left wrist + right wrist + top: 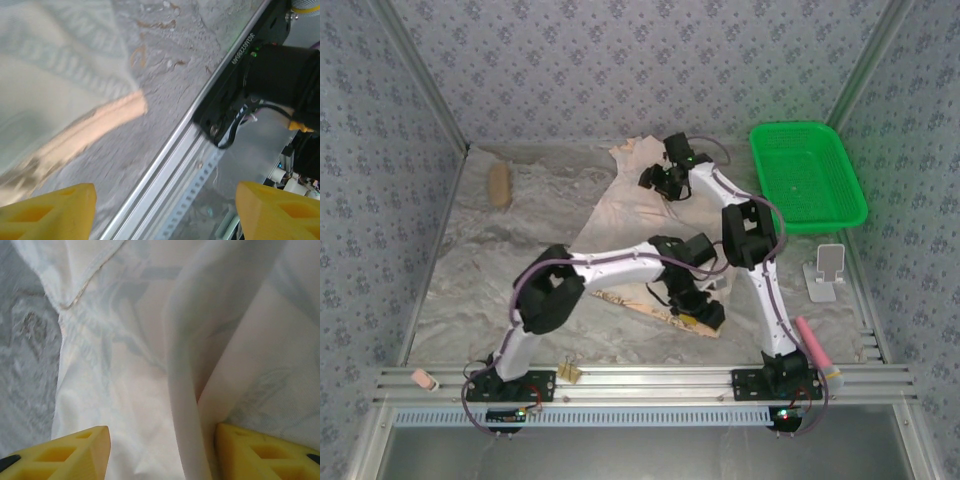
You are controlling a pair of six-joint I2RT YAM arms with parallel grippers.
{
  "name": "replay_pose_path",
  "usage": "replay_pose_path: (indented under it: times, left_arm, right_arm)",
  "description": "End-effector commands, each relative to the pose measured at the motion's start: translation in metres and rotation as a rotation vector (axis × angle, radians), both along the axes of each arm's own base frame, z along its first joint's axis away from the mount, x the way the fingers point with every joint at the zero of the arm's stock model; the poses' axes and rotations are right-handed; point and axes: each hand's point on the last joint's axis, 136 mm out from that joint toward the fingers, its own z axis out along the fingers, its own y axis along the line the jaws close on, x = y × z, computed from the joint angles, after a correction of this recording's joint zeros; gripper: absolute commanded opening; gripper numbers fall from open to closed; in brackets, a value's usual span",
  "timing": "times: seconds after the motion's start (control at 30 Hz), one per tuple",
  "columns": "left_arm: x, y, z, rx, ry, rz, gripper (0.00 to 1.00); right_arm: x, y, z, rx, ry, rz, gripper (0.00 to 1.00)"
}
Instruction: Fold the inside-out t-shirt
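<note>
The inside-out t-shirt (620, 215) lies in the middle of the table, pale side up, running from the back wall toward the front. Its tan printed hem shows at the near right edge. My left gripper (705, 312) hovers over that near right corner. In the left wrist view it (165, 212) is open with nothing between its yellow fingers, and the t-shirt (50, 90) lies up and to the left. My right gripper (655, 180) is over the far end of the shirt. It (162, 452) stands open astride a raised fold of the cloth (125, 365).
A green basket (808, 175) stands at the back right, with a white stand (825, 272) in front of it and a pink object (813, 343) by the right arm's base. A brown oblong (499, 185) lies at the back left. The metal rail (165, 160) runs along the front edge.
</note>
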Motion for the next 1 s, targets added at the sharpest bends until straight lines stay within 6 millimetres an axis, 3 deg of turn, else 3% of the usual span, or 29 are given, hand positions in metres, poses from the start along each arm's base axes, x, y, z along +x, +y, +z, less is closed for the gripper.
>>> replay_pose_path:
  times: [0.0,0.13,0.2,0.27,0.4,0.53,0.63,0.8,0.97]
  left_arm:
    - [0.035,0.043,0.073,-0.156,-0.174,0.030,0.73]
    - [0.144,0.135,0.033,0.026,-0.361,0.437,0.72]
    - [0.179,0.179,0.011,0.141,-0.470,0.566,0.72]
    - [0.200,0.206,-0.010,0.251,-0.533,0.621,0.72]
    - [0.210,0.205,-0.044,0.310,-0.513,0.596,0.72]
    - [0.207,0.210,-0.066,0.336,-0.494,0.636,0.71]
    - [0.189,0.216,-0.079,0.353,-0.453,0.635,0.70]
    - [0.126,0.229,-0.110,0.426,-0.311,0.592,0.70]
    - [0.066,0.228,-0.121,0.478,-0.244,0.542,0.70]
  right_arm:
    - [-0.019,0.016,0.019,0.052,0.020,0.172,0.59]
    - [-0.016,-0.030,0.046,-0.078,-0.023,0.065,0.61]
    - [-0.014,-0.066,0.054,-0.140,-0.034,-0.054,0.61]
    - [-0.015,-0.101,0.056,-0.205,-0.047,-0.158,0.61]
    - [-0.028,-0.149,0.044,-0.271,-0.025,-0.290,0.60]
    - [-0.033,-0.160,0.023,-0.276,0.019,-0.306,0.58]
    - [-0.031,-0.162,0.008,-0.296,0.033,-0.310,0.54]
    - [-0.019,-0.164,-0.012,-0.352,0.043,-0.320,0.24]
    - [0.001,-0.159,-0.023,-0.361,0.042,-0.323,0.11]
